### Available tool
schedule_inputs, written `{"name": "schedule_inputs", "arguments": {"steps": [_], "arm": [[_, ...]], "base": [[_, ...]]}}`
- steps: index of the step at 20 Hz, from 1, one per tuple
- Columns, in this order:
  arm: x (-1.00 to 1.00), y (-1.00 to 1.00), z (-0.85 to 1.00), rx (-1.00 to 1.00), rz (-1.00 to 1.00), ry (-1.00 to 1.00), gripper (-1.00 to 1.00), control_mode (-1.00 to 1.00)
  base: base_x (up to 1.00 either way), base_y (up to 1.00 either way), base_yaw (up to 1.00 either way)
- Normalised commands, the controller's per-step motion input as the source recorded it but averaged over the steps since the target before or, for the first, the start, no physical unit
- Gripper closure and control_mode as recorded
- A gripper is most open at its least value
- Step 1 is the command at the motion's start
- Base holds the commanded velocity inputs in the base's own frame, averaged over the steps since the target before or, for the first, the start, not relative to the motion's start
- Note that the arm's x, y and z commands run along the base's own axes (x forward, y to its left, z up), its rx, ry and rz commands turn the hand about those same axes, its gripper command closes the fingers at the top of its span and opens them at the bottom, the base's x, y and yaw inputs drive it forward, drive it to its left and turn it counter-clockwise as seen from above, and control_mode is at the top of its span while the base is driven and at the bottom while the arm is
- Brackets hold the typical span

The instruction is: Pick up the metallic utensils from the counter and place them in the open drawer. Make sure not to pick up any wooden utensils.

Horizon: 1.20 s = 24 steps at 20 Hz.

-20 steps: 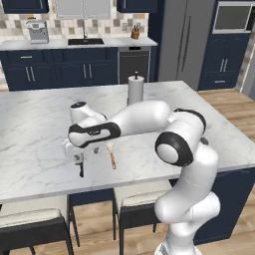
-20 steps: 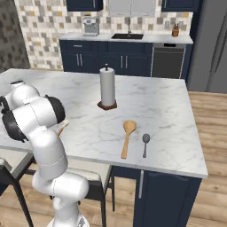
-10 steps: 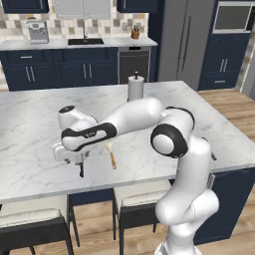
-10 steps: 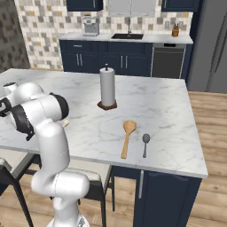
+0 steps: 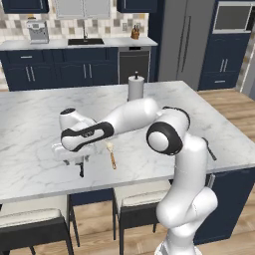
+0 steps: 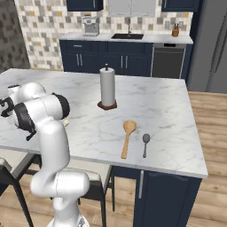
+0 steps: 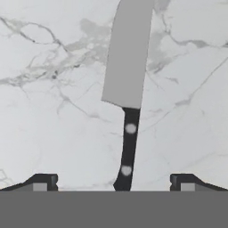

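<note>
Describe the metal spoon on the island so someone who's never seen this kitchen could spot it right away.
On the white marble counter, look past the paper towel roll toward the near right edge. Two spoons lie side by side there; the metal spoon is the smaller, slim dark-grey one, right of the big orange-tan wooden spoon.

Glossy white rounded arm point(image 5: 184, 164), black joint bands, 2 dark fingertips point(image 7: 42, 181)
</note>
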Motion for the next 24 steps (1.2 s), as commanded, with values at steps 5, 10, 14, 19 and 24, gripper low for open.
{"name": "schedule_inputs", "arguments": {"steps": [5,10,14,19,24], "arm": [[-0.11,-0.20,-0.22,0.08,-0.15,0.00,-1.00,-1.00],[-0.07,-0.11,-0.18,0.03,-0.03,-0.02,-1.00,-1.00],[0.00,0.00,-0.10,0.00,0.00,-0.04,-1.00,-1.00],[0.00,0.02,-0.14,0.00,0.00,-0.04,-1.00,-1.00],[0.00,0.06,-0.12,0.00,0.00,-0.03,-1.00,-1.00]], "base": [[0.00,0.00,0.00],[0.00,0.00,0.00],[0.00,0.00,0.00],[0.00,0.00,0.00],[0.00,0.00,0.00]]}}
